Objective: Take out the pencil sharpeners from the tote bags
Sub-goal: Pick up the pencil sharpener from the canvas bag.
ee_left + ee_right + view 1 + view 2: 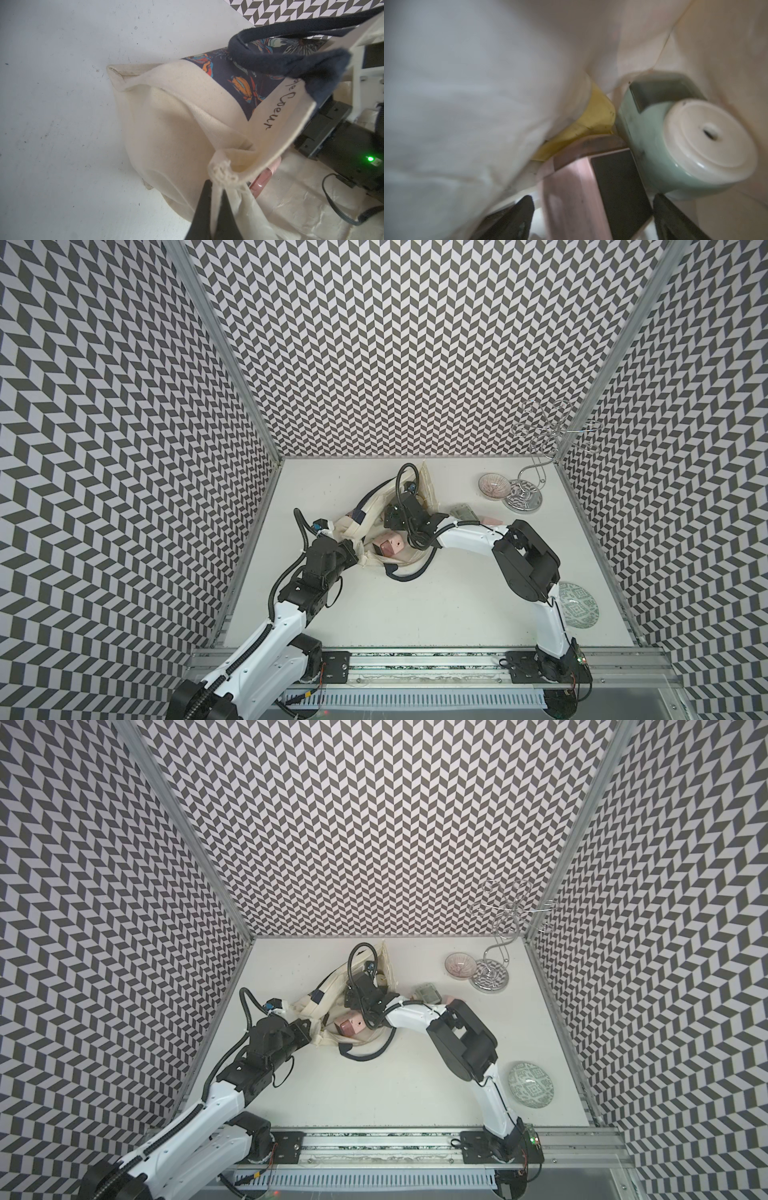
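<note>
Two arms reach in from the front rail (415,668) toward the middle of the white table (374,614). Nearest the rail, on the right side, a patterned dish (578,605) lies flat just beside the right arm's elbow.

Further in, the left pincer (216,188) is clamped tight on a bunched corner of the cream tote bag (166,124) at its open rim, with the cloth pulled up. In both top views that pinch sits at the bag's left edge. The bag lies slumped mid-table, and its navy handle (280,60) arches over a dark printed panel.

Just past the pinch, a pink sharpener (388,548) lies in the bag's mouth, plain to see from above. The right pincer (591,209) is down inside the bag, its fingers (517,216) spread wide on either side of that sharpener. The right wrist view is blurred, so I cannot tell whether they press it or stand clear. Deeper under the cloth, a green sharpener (650,133) with a round cream face sits just beside a yellow sharpener (593,118) that is half covered by a fold.

Outside the bag, behind the right forearm, a grey-green sharpener (465,514) rests on the table. Farthest back on the right, a pink glass bowl (492,486) stands just beside the base of a chrome wire stand (523,501).
</note>
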Controlling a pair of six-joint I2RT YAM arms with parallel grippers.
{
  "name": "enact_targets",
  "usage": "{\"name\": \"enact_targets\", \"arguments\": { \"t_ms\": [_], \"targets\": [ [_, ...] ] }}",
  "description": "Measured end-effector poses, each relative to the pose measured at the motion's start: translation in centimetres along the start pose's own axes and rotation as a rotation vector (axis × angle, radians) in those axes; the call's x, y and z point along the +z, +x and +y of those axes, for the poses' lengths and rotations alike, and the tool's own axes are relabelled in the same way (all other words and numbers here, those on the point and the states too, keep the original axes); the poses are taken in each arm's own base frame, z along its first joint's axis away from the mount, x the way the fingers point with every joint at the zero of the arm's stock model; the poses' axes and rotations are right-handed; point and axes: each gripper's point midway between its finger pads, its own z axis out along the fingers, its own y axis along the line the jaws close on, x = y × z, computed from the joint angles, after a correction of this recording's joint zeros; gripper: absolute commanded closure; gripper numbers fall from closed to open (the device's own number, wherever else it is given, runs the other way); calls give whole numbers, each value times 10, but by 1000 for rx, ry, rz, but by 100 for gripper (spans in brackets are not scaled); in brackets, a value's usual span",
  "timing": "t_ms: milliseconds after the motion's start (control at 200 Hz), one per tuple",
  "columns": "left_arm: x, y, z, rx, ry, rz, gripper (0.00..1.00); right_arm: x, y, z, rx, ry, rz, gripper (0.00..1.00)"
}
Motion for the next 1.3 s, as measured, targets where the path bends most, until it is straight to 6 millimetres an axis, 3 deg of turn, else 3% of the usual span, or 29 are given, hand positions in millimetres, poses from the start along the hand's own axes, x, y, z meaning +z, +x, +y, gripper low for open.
{"name": "enact_targets", "arguments": {
  "t_ms": [185, 501, 896, 1047, 1202, 1302],
  "targets": [
    [0, 0, 0, 0, -1, -1, 100, 9, -4, 11, 18, -51, 31, 0],
    [0, -1, 0, 0, 1, -3, 100, 14, 2, 15, -4, -59, 55, 0],
    [0, -1, 0, -1, 0, -5, 100, 13, 22, 25, -200, 53, 10, 0],
    [0, -1, 0, -1, 1, -3, 100, 23, 24, 20, -246, 104, -41, 0],
    [0, -1, 0, 0, 0, -3, 100, 22, 17, 19, -276, 134, -76, 20],
    [0, -1, 0, 0, 0, -2, 100, 22, 16, 19, -289, 137, -80, 25]
  ]
}}
